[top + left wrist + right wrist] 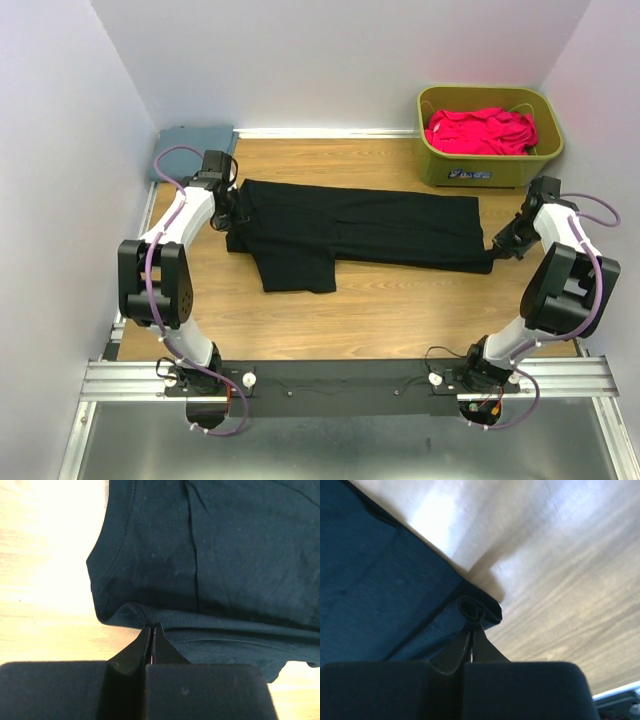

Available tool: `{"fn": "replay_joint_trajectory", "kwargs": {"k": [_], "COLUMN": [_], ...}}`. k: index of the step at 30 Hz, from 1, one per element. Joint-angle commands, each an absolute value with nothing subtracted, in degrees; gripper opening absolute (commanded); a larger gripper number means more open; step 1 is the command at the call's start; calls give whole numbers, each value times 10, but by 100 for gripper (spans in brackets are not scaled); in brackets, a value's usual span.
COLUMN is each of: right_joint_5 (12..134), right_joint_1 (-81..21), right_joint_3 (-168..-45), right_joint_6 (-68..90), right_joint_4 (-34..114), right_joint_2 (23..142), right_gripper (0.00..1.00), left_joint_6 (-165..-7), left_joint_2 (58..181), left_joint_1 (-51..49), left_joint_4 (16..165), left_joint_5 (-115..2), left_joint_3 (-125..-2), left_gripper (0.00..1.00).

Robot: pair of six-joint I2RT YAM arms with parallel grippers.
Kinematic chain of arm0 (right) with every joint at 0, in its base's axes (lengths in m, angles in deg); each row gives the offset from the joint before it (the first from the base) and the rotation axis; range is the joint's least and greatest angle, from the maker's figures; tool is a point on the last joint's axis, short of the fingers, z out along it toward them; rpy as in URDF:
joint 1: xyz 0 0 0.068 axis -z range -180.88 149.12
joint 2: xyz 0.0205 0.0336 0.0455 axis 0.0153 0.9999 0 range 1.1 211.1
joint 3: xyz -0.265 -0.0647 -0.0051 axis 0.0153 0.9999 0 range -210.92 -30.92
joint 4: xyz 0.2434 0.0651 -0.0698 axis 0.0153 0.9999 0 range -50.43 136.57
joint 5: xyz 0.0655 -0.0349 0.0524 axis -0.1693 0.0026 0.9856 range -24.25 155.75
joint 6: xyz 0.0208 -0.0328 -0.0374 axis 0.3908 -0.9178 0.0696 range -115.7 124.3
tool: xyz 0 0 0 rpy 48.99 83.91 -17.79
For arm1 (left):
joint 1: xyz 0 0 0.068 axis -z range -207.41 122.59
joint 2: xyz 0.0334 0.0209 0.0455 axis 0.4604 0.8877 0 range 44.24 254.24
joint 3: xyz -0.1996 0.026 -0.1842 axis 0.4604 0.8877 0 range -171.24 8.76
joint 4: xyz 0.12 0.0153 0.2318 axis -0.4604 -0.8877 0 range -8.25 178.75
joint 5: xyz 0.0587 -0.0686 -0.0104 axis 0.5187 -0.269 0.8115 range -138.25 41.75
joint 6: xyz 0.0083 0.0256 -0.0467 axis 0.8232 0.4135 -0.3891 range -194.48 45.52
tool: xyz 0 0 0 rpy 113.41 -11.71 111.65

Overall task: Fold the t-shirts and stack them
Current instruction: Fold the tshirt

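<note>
A black t-shirt [360,232] lies stretched across the wooden table, folded lengthwise into a long band, with one sleeve [296,268] hanging toward the front. My left gripper [232,212] is shut on its left end, pinching a fold [150,617] near the collar. My right gripper [497,247] is shut on the right end, where a rolled hem corner [476,609] sits between the fingertips. A bright pink-red t-shirt [480,130] lies crumpled in the tub. A slate blue-grey t-shirt [195,142] lies folded at the back left corner.
The olive-green plastic tub [488,165] stands at the back right against the wall. White walls close in the table on the left, the back and the right. An aluminium rail [340,380] carrying both arm bases runs along the near edge.
</note>
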State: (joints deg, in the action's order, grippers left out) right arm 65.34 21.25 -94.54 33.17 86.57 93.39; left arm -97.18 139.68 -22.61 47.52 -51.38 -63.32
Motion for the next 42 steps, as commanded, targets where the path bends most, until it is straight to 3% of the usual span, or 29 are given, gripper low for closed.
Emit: {"fn": "replay_joint_trajectory", "kwargs": {"k": [1,33,39,42], "right_joint_5": [629,611,619,627], "right_joint_1": [210,178,172,166], "right_joint_3": [-978,-997,-996,-1000], "right_joint_6": [327,326,323,320], "right_joint_4": [833,780,767,765], "right_joint_2": [952,1019,1034,1038], "right_gripper": [1,1,6,13], "left_joint_6": [-961,-1011,-1023,-1027], "left_joint_2": [1416,1428,1427,1423], "left_joint_1": [-240,-257,-257,-257], "left_joint_4": [491,569,596,605], "left_joint_5": [-490,-446,-437,-431], "left_joint_3": [-661,-587,-565,-567], "left_gripper": [0,0,0,1]}}
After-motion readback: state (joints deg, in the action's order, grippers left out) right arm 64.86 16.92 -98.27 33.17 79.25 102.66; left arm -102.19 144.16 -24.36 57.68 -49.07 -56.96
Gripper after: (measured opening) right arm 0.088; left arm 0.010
